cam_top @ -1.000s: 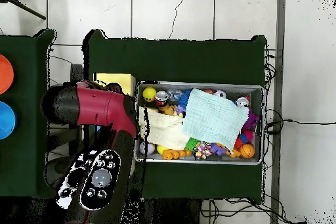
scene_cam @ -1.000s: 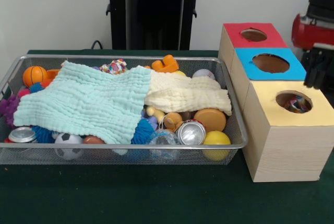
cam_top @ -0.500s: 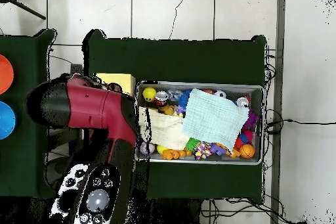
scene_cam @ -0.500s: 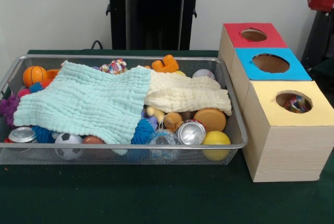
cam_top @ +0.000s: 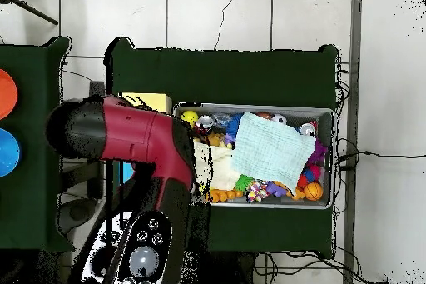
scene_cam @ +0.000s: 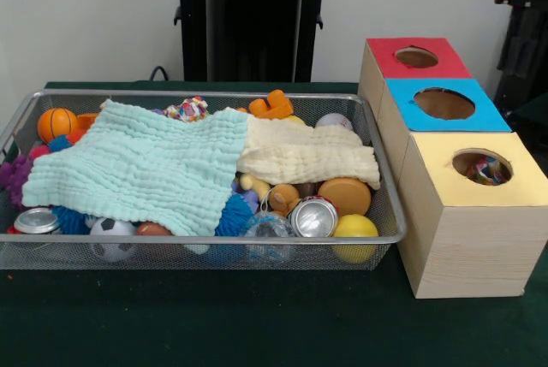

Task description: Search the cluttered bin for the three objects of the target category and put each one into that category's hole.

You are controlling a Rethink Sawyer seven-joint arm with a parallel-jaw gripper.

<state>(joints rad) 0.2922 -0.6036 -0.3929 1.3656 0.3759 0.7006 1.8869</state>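
A wire bin (scene_cam: 205,97) holds mixed toys, half covered by a teal cloth (scene_cam: 141,166) and a cream cloth (scene_cam: 304,153). Showing around the cloths are an orange basketball (scene_cam: 56,123), a soccer ball (scene_cam: 111,234), a can (scene_cam: 313,217), a yellow ball (scene_cam: 354,230) and an orange toy (scene_cam: 271,106). To the right stand the red box (scene_cam: 416,57), blue box (scene_cam: 443,103) and yellow box (scene_cam: 479,204), each with a hole. A colourful toy (scene_cam: 484,168) lies inside the yellow box's hole. My gripper (scene_cam: 522,55) hangs dark at the right edge, above and behind the boxes.
In the overhead view my red arm (cam_top: 137,135) covers the boxes and the bin's left end; the teal cloth (cam_top: 270,151) and the bin's rim (cam_top: 326,114) show beside it. A second can (scene_cam: 36,221) sits at the bin's front left.
My arm has risen from beside the yellow box to the front view's top right corner. Overhead, it has swung over the bin's left end. The bin's contents have not moved.
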